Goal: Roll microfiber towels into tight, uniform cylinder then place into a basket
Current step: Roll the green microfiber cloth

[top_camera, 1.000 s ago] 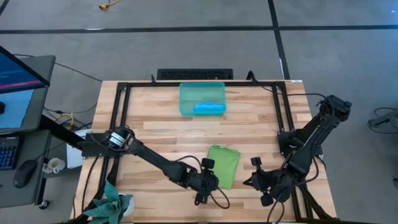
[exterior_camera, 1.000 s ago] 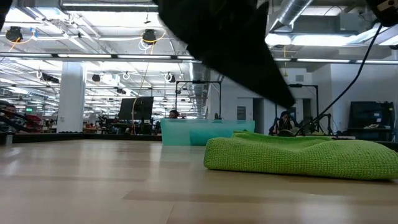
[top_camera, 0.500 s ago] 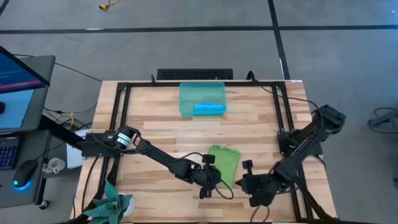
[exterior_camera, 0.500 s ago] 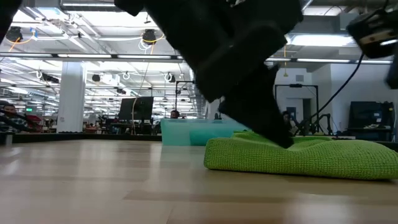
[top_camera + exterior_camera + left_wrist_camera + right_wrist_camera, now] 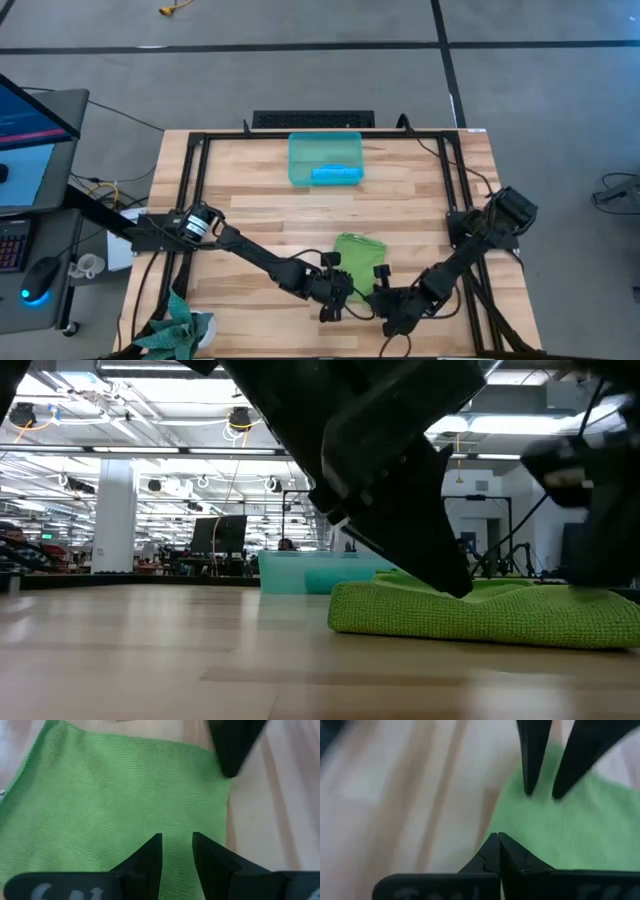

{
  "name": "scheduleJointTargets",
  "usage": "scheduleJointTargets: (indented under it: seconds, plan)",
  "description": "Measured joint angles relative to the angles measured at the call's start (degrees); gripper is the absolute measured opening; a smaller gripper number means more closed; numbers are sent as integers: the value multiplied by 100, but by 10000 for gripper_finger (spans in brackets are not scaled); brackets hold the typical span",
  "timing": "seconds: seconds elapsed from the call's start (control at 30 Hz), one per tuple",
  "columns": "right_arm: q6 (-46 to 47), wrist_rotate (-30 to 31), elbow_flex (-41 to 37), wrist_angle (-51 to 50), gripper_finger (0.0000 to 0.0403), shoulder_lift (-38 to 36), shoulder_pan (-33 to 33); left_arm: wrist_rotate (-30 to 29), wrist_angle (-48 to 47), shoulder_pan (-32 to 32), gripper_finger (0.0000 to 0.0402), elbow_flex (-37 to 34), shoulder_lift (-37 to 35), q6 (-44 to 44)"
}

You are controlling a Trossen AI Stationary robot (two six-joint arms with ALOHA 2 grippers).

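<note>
On the wooden table [image 5: 250, 215], the green towel [image 5: 360, 262] lies folded flat with its long axis running from the near edge toward the basket [image 5: 325, 159], which sits well apart at the far side with the blue towel [image 5: 336, 174] already lying in it. Both arms converge on the green towel's near end. The left gripper [image 5: 337, 291] stands at the towel's near left corner, its fingers [image 5: 150, 855] slightly parted over the cloth, with the towel stretching away ahead of them and nothing pinched between them. The right gripper [image 5: 385, 300] sits just beside the towel's near right corner, its tips pressed together and empty; from it the cloth lies ahead and a little toward the other arm, the tips resting at the very edge of the fabric where it meets bare wood. In the table-level view the left gripper [image 5: 440, 575] touches down on top of the towel [image 5: 480, 615]. Neither arm is clearly nearer; each flanks one near corner. Judging by this, the coming roll would run along the towel's length, away from both grippers toward the basket, and it hinges on both catching the near hem evenly.
</note>
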Motion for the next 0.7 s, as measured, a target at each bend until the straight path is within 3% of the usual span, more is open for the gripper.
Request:
scheduleJointTargets:
  seconds: [0.1,0.33,0.43,0.7]
  plan:
    - [93,-23,-10,-102,13,193,-50,-3,3,-72,100,0,0,-192]
    - [305,-987,5,-289,14,196,-225,-1,-231,-135,100,0,0,-539]
    - [360,-1105,20,-417,14,189,-224,24,-275,-128,100,0,0,-1005]
    - [364,-1217,3,-735,18,78,-100,788,-273,-143,100,0,-2,-1661]
